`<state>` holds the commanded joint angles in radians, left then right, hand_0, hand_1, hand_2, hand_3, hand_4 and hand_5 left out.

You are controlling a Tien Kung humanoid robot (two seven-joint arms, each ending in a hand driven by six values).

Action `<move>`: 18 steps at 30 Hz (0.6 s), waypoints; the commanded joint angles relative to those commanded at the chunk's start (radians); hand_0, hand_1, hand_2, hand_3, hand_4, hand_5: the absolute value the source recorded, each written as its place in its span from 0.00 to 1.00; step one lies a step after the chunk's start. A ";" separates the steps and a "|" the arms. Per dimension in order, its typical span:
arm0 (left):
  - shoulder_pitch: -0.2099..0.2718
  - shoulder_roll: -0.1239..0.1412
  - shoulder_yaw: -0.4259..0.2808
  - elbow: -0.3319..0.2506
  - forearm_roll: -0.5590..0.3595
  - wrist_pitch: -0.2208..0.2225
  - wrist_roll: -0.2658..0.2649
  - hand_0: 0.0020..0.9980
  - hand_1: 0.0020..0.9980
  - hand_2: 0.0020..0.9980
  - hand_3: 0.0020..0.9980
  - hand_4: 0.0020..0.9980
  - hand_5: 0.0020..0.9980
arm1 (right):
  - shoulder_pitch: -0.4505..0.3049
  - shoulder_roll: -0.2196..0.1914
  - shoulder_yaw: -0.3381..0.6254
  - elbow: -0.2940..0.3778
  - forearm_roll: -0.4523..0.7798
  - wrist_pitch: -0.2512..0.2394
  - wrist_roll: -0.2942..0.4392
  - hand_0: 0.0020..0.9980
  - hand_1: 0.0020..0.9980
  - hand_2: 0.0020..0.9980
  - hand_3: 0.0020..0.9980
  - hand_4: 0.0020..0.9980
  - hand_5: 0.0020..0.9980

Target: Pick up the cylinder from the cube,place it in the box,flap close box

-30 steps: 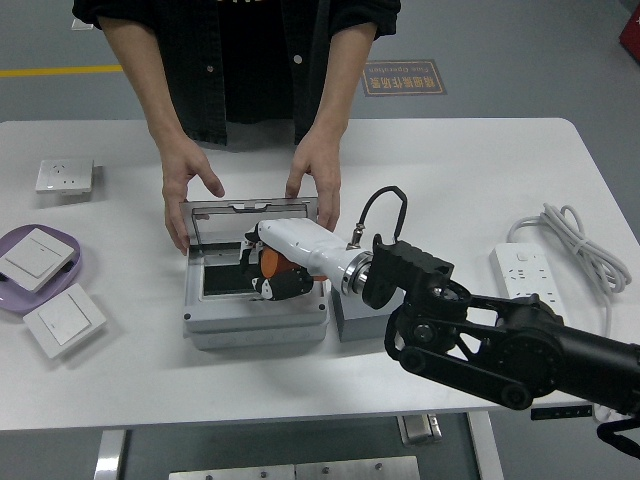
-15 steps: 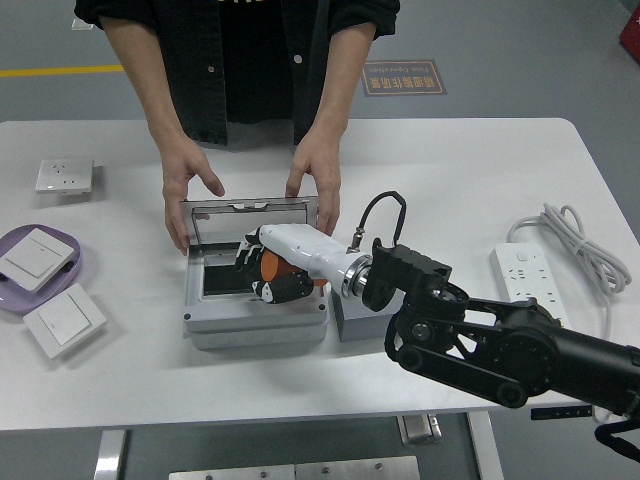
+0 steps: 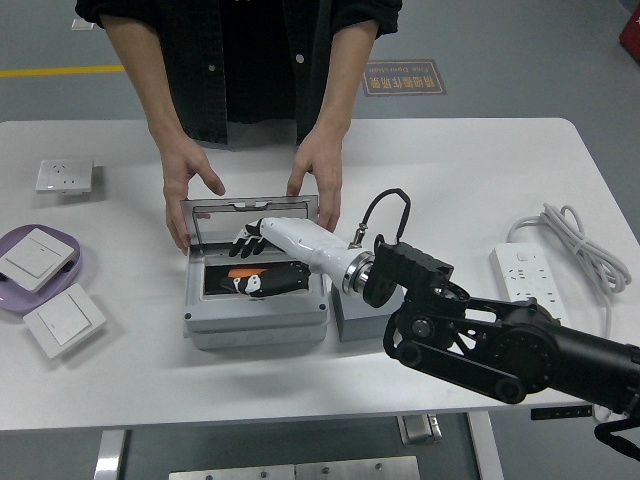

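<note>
A grey box point(image 3: 256, 326) stands open at the table's middle, its clear lid point(image 3: 250, 211) tilted up at the back. The orange cylinder point(image 3: 243, 272) lies on its side inside the box. My right hand point(image 3: 252, 263) reaches in over the box from the right, its black fingers point(image 3: 246, 245) spread above the cylinder and no longer clasping it. The grey cube point(image 3: 352, 316) sits against the box's right side, under my wrist. A person at the far side holds the box's back corners with one hand point(image 3: 186, 186) at the left and the other hand point(image 3: 319, 181) at the right.
A purple plate point(image 3: 70, 272) with a white switch point(image 3: 34, 258) lies at the left edge, another switch point(image 3: 62, 320) in front of it, and a white socket point(image 3: 65, 175) farther back. At the right lie a white power strip point(image 3: 525, 272) and its coiled cable point(image 3: 577, 243).
My right hand held the orange cylinder over the box; it has now let go, its fingers have spread and lifted back, and the cylinder lies in the box.
</note>
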<state>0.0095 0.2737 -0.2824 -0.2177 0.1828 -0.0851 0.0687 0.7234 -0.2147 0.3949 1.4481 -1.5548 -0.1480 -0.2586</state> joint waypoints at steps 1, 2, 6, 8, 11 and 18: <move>0.000 0.000 -0.001 0.000 0.001 0.000 0.000 0.68 0.69 0.69 0.71 0.70 0.30 | -0.002 -0.001 0.001 0.001 0.018 -0.003 0.005 0.79 0.67 0.66 0.64 1.00 0.94; 0.000 -0.001 -0.002 0.000 0.002 0.000 0.000 0.68 0.69 0.69 0.71 0.70 0.30 | -0.004 -0.002 0.002 0.003 0.036 -0.005 0.011 0.79 0.67 0.66 0.64 1.00 0.94; 0.001 -0.002 -0.007 -0.001 0.007 0.000 0.001 0.68 0.69 0.69 0.71 0.70 0.30 | -0.018 -0.018 0.014 0.037 0.139 -0.021 0.045 0.79 0.67 0.66 0.64 1.00 0.94; 0.002 -0.003 -0.008 -0.001 0.008 0.000 0.002 0.68 0.69 0.69 0.71 0.70 0.30 | -0.023 -0.031 0.028 0.069 0.196 -0.026 0.059 0.79 0.67 0.66 0.64 1.00 1.00; 0.002 -0.003 -0.011 -0.001 0.011 0.000 0.003 0.68 0.69 0.69 0.71 0.70 0.30 | -0.022 -0.056 0.060 0.128 0.274 -0.026 0.063 0.79 0.67 0.66 0.64 1.00 1.00; -0.001 0.001 -0.012 0.000 0.015 -0.001 0.005 0.68 0.69 0.68 0.71 0.70 0.29 | 0.042 -0.094 0.119 0.176 0.340 -0.024 0.048 0.78 0.67 0.66 0.63 1.00 1.00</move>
<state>0.0088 0.2752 -0.2948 -0.2180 0.1975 -0.0862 0.0740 0.7655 -0.3087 0.5135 1.6240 -1.2146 -0.1722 -0.2102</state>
